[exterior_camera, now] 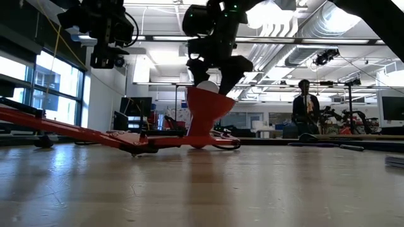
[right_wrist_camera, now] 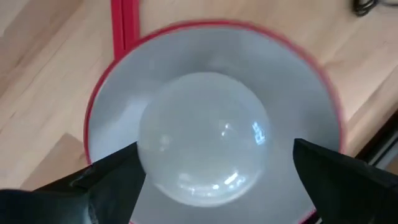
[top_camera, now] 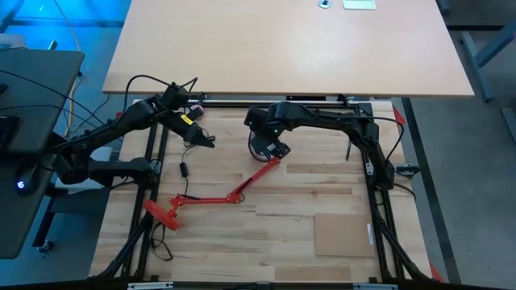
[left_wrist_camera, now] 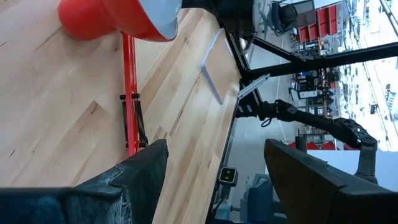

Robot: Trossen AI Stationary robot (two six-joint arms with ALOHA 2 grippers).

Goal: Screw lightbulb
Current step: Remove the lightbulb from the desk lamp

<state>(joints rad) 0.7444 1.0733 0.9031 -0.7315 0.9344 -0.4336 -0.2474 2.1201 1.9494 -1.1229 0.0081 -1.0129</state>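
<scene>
**Lightbulb inside the red lamp shade, between the right gripper's open fingers**

The lightbulb [right_wrist_camera: 202, 137], a round white glass globe, sits in the middle of the red lamp shade [right_wrist_camera: 311, 112], whose pale inner bowl surrounds it on all sides. From table height the top of the bulb [exterior_camera: 207, 86] shows just above the shade's upturned rim [exterior_camera: 208, 104]. The right gripper [right_wrist_camera: 214, 174] reaches down into the shade from above, with one dark finger [right_wrist_camera: 109, 177] on each side of the bulb; the fingers are wide open and do not hold it. From above, this gripper [top_camera: 270, 145] covers the lamp head near the middle of the wooden table [top_camera: 322, 193].

The lamp's thin red arm [top_camera: 250, 184] runs from the head towards the near left part of the table, where it ends in a flat red base [top_camera: 161, 211]. A black cord [top_camera: 184, 165] lies beside it.

The left gripper [top_camera: 200, 138] hangs over the far left part of the table, well apart from the lamp. Its two fingers [left_wrist_camera: 134, 180] stand wide apart with nothing between them.

A pale rectangular patch [top_camera: 343, 235] lies on the table's near right. A person [exterior_camera: 306, 107] stands in the room beyond the table
</scene>
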